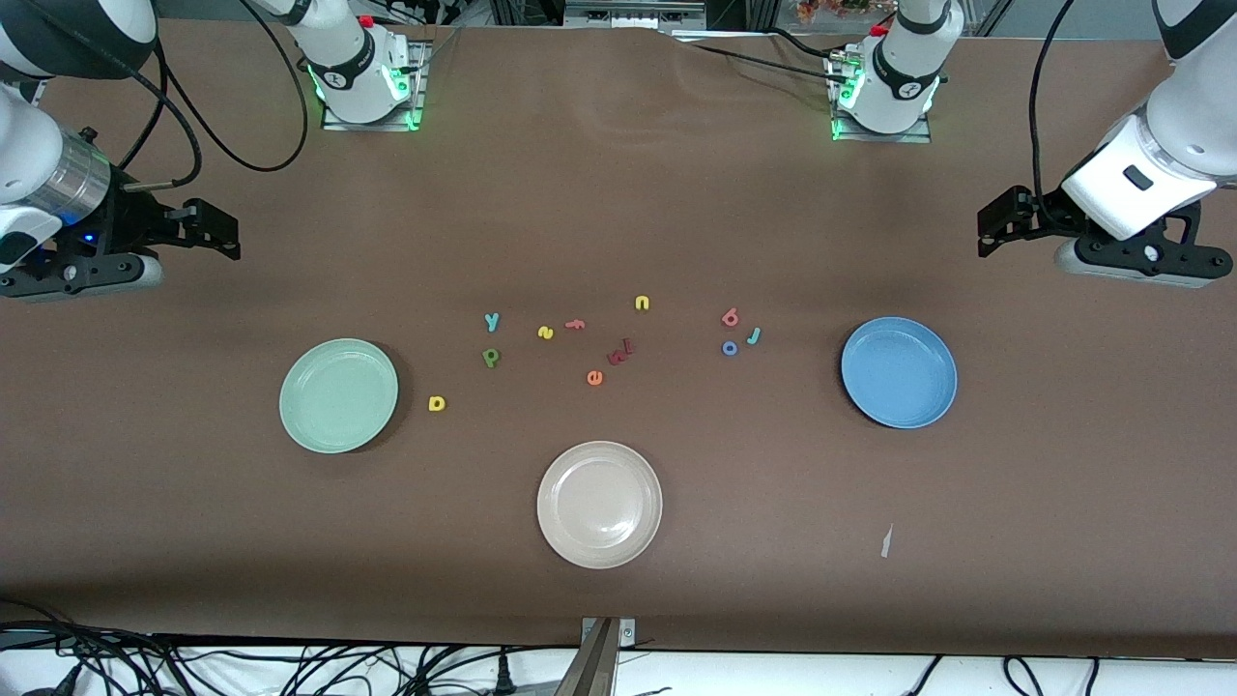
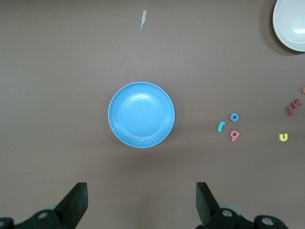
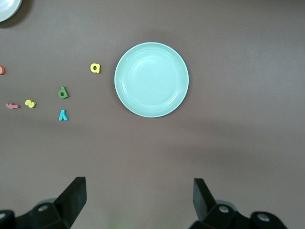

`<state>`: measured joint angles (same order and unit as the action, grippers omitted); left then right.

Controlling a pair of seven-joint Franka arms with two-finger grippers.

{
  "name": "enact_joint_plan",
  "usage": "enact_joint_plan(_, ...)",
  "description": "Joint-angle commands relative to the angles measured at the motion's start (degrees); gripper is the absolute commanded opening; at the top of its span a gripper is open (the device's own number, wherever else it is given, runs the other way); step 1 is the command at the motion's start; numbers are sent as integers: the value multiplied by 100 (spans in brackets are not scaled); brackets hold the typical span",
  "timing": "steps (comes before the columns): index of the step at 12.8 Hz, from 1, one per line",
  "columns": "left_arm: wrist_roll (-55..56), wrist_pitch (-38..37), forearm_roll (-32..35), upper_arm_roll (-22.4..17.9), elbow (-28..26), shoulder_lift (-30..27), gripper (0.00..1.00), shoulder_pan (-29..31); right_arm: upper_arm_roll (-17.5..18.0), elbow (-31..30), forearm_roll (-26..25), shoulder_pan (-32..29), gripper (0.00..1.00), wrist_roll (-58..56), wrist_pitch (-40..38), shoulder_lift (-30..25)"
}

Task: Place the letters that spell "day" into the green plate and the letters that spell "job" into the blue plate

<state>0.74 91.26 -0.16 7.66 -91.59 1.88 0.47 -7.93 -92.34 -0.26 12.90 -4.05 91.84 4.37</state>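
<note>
Front view, stage: start. No letter is in a plate yet and both arms wait.
Right gripper (image 1: 217, 232): over bare table at the right arm's end, jaws wide, holds nothing.
Left gripper (image 1: 995, 227): over bare table at the left arm's end, jaws wide, holds nothing.
"day" set: yellow a (image 1: 437, 403) just beside the green plate (image 1: 338, 395). Green d (image 1: 491, 358) and teal y (image 1: 492, 321) lie farther from cam.
"job" set: pink b (image 1: 731, 317), blue o (image 1: 730, 348) and teal j (image 1: 753, 335) are tight together, apart from the blue plate (image 1: 899, 372).
Next move (est.): each arm drops on its nearest letter. The b/o/j cluster needs a narrow, exact pinch.
Distractors: yellow n (image 1: 642, 304), yellow s (image 1: 545, 333), orange e (image 1: 594, 378) and beige plate (image 1: 599, 503) stay put.
Room: wide bare table round both plates. Raised rims call for a release from above.
</note>
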Motion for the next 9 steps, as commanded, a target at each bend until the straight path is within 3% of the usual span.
enact_joint_plan(1,-110,-64,-116,25,-61,-144,100,58,28,199,-88,46,99,149,-105,90)
enact_joint_plan(9,-153,-126,-63,51,-17,-135,100,85,11,208,-80,64,99,159,-105,82)
